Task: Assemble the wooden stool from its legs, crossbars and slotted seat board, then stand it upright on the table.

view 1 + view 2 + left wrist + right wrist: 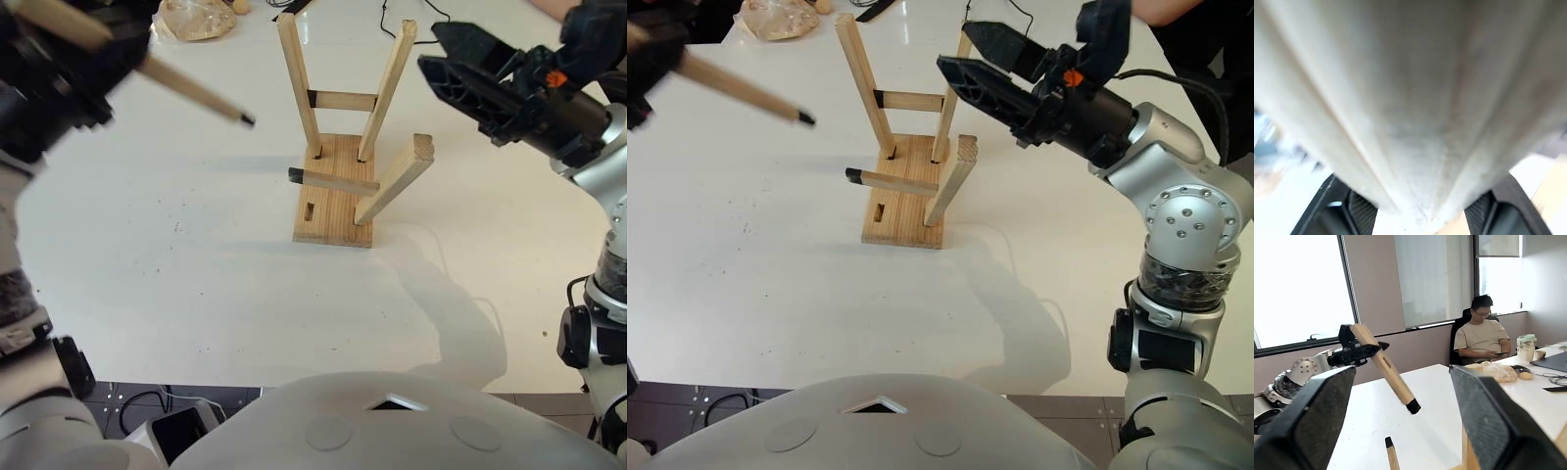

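The slotted seat board lies flat mid-table. Two legs stand in its far slots, joined by a crossbar. A third leg leans tilted at the board's right side, and a black-tipped crossbar sticks out of it to the left. My left gripper, raised at the far left, is shut on a loose black-tipped leg that points toward the stool; the wood sits between its pads. My right gripper hovers open and empty right of the upright legs.
A crumpled plastic bag and black cables lie at the table's far edge. The white table has bare room left of and in front of the board. A cup stands on the far side.
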Motion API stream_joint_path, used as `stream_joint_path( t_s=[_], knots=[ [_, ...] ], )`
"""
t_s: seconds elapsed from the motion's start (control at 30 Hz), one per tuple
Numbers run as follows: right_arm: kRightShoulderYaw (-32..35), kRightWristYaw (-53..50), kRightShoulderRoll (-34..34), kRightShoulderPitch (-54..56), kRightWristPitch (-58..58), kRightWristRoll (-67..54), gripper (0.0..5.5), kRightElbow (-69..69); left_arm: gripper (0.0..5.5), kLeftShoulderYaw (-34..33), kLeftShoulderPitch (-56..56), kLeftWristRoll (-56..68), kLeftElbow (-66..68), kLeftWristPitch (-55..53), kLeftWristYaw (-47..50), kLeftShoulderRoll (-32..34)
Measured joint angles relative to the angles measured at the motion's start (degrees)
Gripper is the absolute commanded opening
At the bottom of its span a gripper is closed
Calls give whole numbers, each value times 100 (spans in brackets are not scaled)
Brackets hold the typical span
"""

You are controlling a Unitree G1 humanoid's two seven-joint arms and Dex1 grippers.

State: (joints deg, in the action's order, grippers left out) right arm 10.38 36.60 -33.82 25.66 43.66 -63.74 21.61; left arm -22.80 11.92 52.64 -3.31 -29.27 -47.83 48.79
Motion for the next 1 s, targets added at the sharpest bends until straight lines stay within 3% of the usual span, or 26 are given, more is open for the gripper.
stream_joint_path(
  t_s=[0.2, 0.43, 0.73, 1.0],
  knots=[
    [-321, 86, -3, -10, -137, 806, 353, -421, 205, 399, -995, -319, -605, 123, -67, -794],
    [-348, 149, 125, -10, -243, 1123, 353, -656, 205, 1064, -1268, -561, -1480, 32, 66, -1164],
    [70, -1, 217, -7, -282, 1205, 353, -961, 204, 1474, -779, -481, -1845, -337, -89, -1285],
    [284, 102, 198, 298, -403, 1397, 353, -1649, 204, 1641, -136, -1191, -1090, 698, -881, -1355]
  ],
)
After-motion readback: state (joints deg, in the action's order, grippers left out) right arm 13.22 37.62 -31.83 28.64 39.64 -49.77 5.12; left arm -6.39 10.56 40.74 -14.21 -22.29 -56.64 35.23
